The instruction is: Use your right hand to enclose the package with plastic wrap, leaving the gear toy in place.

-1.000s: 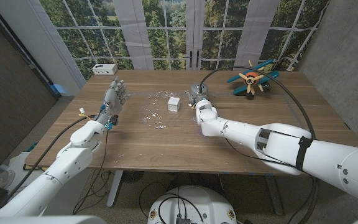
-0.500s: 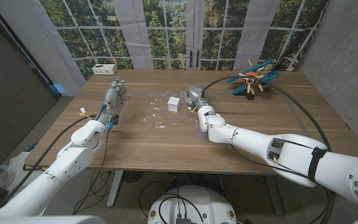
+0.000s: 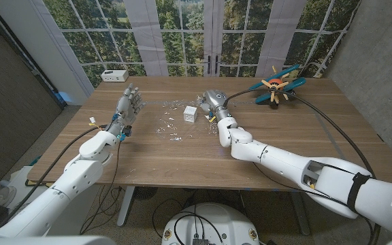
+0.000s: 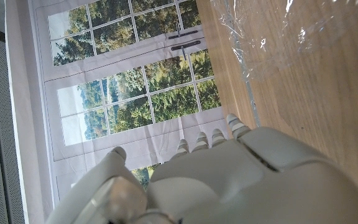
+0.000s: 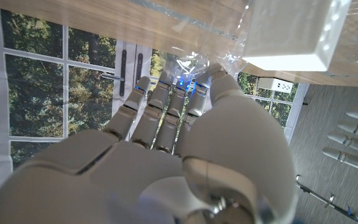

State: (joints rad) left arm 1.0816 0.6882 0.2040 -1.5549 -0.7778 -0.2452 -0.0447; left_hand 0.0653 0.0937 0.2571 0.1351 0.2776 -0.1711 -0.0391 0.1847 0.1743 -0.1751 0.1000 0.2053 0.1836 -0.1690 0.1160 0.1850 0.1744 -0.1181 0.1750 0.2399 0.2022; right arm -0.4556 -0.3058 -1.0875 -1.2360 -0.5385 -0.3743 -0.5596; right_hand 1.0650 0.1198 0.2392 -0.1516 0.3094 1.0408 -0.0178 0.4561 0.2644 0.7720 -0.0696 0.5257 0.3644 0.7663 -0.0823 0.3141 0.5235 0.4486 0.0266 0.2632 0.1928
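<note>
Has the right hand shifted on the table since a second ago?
Yes. The right hand has moved toward the far edge of the table and slightly left, closing on the plastic wrap beside the white box, which has stayed put.

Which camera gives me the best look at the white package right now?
Right wrist view: the package is large and sharp beside the right hand's fingertips. Head view shows it small on the plastic wrap. Left wrist view catches wrap.

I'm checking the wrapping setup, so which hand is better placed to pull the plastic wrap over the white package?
Right: the right hand is beside the package at the plastic wrap; the left hand stands farther off.
</note>
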